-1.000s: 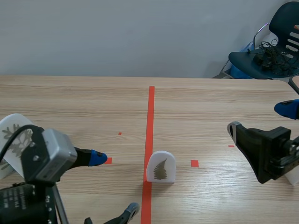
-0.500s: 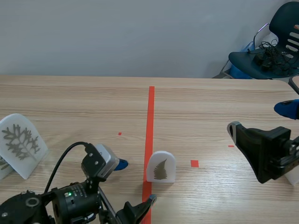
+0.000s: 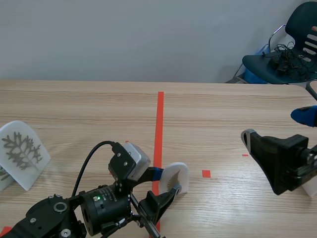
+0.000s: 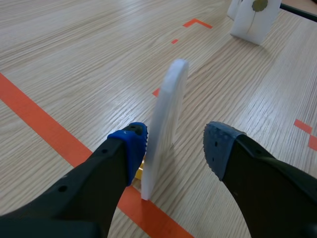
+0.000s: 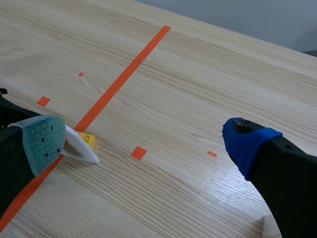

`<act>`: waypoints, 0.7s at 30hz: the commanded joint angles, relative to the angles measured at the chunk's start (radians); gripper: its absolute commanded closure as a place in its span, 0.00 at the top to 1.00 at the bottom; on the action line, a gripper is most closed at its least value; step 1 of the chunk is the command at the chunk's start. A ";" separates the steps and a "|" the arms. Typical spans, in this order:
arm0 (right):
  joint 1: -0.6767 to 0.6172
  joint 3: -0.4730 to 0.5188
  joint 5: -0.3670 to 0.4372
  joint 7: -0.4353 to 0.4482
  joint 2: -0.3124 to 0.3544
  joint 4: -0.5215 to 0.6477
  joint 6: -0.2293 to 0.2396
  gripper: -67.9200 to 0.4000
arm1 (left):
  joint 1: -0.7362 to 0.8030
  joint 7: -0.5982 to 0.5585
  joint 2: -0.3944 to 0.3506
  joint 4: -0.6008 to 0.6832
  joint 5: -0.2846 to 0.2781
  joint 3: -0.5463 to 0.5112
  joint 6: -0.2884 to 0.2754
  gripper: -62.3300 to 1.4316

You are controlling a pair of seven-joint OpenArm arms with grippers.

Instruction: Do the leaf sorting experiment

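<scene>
Left jaws stand apart astride the leaf card point(image 4: 166, 114), right jaws apart too.

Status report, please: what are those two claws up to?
Left gripper open, straddling white leaf card, not gripping. Right gripper open, empty, off to the side. Other leaf card stands apart, nothing blocking.

Your left arm point(image 3: 74, 218) comes in low from the near left, extending to the middle of the desk point(image 3: 223, 109). The left gripper point(image 3: 165, 182) sits close to the surface, its fingers point(image 4: 126, 148) parted with their blue pads facing each other. Your right arm point(image 3: 285, 161) stands at the right edge. The right gripper point(image 5: 146, 141) is raised, its fingers spread wide.
</scene>
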 commanded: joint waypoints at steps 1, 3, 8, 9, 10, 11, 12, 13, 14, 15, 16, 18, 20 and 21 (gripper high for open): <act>0.014 0.010 0.004 0.019 0.000 0.002 -0.001 1.00 | 0.002 -0.018 0.015 0.026 -0.011 -0.003 0.001 0.38; 0.014 0.010 0.004 0.019 0.000 0.002 -0.001 1.00 | 0.002 -0.018 0.017 0.026 -0.011 -0.003 0.001 0.29; 0.014 0.010 0.004 0.018 0.000 0.002 -0.001 1.00 | 0.002 -0.018 0.019 0.026 -0.011 -0.003 0.001 0.12; 0.014 0.010 0.004 0.018 0.000 0.002 -0.001 1.00 | 0.003 -0.018 0.017 0.026 -0.011 -0.004 0.000 0.11; 0.014 0.010 0.004 0.018 0.000 0.002 -0.001 1.00 | 0.003 -0.016 0.016 0.026 -0.011 -0.004 -0.006 0.11; 0.014 0.010 0.004 0.018 0.000 0.002 -0.001 1.00 | 0.005 -0.014 0.014 0.031 -0.016 -0.006 -0.017 0.11; 0.014 0.010 0.004 0.018 0.000 0.002 -0.001 1.00 | 0.011 -0.008 0.010 0.042 -0.036 -0.009 -0.031 0.11; 0.014 0.010 0.004 0.018 0.000 0.002 -0.001 1.00 | 0.019 -0.006 0.003 0.063 -0.055 -0.017 -0.047 0.11; 0.014 0.010 0.004 0.018 0.000 0.002 -0.001 1.00 | 0.034 -0.006 -0.007 0.094 -0.079 -0.028 -0.066 0.11; 0.014 0.010 0.004 0.018 0.000 0.002 -0.001 1.00 | 0.055 -0.005 -0.019 0.133 -0.103 -0.045 -0.079 0.11; 0.014 0.010 0.004 0.018 0.000 0.002 -0.001 1.00 | 0.080 -0.001 -0.031 0.178 -0.123 -0.068 -0.083 0.11; 0.014 0.010 0.004 0.018 0.000 0.002 -0.001 1.00 | 0.135 0.024 -0.054 0.272 -0.144 -0.125 -0.082 0.11; 0.014 0.010 0.004 0.018 0.000 0.002 -0.001 1.00 | 0.190 0.042 -0.072 0.341 -0.175 -0.198 -0.076 0.11; 0.014 0.010 0.004 0.018 0.000 0.002 -0.001 1.00 | 0.216 0.043 -0.078 0.362 -0.193 -0.239 -0.074 0.11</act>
